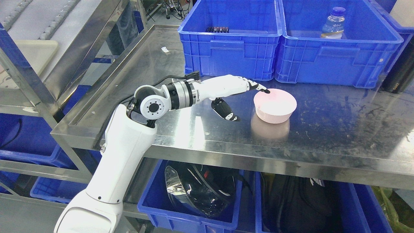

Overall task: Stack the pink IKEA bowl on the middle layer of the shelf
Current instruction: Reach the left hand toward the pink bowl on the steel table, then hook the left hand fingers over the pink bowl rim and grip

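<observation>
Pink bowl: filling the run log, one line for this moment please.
left hand open, fingertip at rim | pink bowl upright on steel shelf | not grasped | right hand unseen

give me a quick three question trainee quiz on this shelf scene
1. True or false: the pink bowl sits inside a blue crate.
2. Which robot hand is at the bowl? A) left B) right
3. Fill in: the second blue crate holds a plastic ____.

Key:
1. False. It stands on the steel shelf in front of the crates.
2. A. The left robot hand is open, one fingertip at the bowl's rim, thumb apart below.
3. Bottle.
</observation>
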### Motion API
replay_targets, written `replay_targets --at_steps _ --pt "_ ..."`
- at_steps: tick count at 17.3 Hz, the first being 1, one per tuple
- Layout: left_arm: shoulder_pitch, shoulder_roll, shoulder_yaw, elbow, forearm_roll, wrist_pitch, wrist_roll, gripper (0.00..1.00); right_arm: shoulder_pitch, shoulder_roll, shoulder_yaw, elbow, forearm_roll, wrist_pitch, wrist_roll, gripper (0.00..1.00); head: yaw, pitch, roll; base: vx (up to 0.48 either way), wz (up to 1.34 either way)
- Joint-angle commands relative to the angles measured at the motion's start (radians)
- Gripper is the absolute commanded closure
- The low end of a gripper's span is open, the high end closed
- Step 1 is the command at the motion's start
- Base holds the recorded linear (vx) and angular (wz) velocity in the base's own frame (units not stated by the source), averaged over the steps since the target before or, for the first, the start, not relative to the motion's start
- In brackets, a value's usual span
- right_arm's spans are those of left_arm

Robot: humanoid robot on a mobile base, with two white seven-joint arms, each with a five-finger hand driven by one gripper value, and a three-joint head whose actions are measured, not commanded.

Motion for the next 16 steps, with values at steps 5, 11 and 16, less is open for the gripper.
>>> replay_targets --at_steps 5,11,16 --pt "-0.114 -0.101 -0.131 0.323 -0.116 -0.092 -0.016 0.16 0.003 -0.017 0.0 -0.017 0.0 0.0 0.0 0.0 0.0 0.0 0.0 0.0 0.0" --pt "-0.147 -0.101 -0.148 0.386 -0.123 -0.107 0.025 0.15 0.005 -0.017 0.0 -0.017 0.0 0.0 0.0 0.0 0.0 0.0 0.0 0.0 0.0" --pt "-0.175 -0.101 -0.154 0.42 -0.169 -0.139 0.079 0.15 0.005 -0.017 0.0 -0.017 0.0 0.0 0.0 0.0 0.0 0.0 0.0 0.0 0.0"
